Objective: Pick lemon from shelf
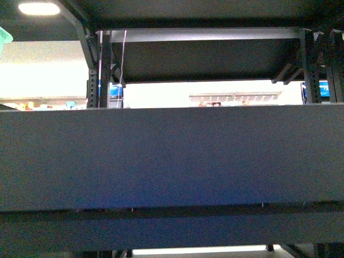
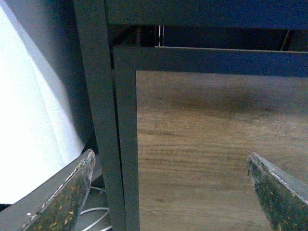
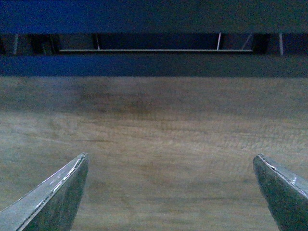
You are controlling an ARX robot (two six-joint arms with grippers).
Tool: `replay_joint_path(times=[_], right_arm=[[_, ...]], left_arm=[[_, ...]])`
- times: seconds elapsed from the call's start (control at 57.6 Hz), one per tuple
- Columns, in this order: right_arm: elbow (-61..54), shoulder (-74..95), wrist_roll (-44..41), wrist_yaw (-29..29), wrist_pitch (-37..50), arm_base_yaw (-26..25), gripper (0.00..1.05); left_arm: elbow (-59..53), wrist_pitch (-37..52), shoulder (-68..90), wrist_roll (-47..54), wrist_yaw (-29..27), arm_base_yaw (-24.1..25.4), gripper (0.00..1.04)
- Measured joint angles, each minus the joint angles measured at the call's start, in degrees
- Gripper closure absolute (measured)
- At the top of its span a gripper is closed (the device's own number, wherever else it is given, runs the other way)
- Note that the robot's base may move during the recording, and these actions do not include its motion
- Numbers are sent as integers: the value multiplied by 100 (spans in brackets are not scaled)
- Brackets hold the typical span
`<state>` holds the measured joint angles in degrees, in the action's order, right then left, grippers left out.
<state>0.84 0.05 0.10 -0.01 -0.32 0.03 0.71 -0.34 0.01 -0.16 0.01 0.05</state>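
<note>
Jaws on both arms stand wide apart and grip nothing. Between the left jaws mostly a wood-grain shelf panel shows. A grey upright (image 2: pixel 98 96) of the shelf (image 1: pixel 172 161) stands just beside one blade, and beyond it is a white surface (image 2: pixel 29 120) that cannot be identified. Between the right jaws the same panel shows, bounded by a horizontal shelf rail (image 3: pixel 154 65).

Location of the lemon: not visible in any view. In the front view the shelf fills the frame. The broad dark face of one tier spans the middle and hides that tier's top surface, and the gap above it shows only a bright room behind. The lemon probably lies on a tier surface outside every camera's line of sight.

Step in hand, as judged: search and approach. Both wrist cameras look at a wood-grain panel of the shelf, and neither shows a loaded tier.

1. Raise one arm until its wrist camera looks over the tier's front lip.
2. Confirm the target before committing: plain yellow, oval, pointed nub.
3. Approach with the jaws at full opening, entering from the front between the uprights.
4. Centre the fruit between the blades and close across its short axis.

Caution: clear the left jaws from the adjacent upright before lifting.
</note>
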Motion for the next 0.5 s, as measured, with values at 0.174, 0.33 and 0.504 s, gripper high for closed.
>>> replay_joint_path(times=[0.174, 0.33, 0.504], right_arm=[[0, 0, 0, -2, 0, 0, 2], [0, 0, 7, 0, 0, 0, 2], [0, 0, 2, 0, 0, 0, 2]], left_arm=[[0, 0, -2, 2, -2, 0, 8], [0, 0, -2, 2, -4, 0, 8], [0, 0, -2, 0, -4, 0, 8]])
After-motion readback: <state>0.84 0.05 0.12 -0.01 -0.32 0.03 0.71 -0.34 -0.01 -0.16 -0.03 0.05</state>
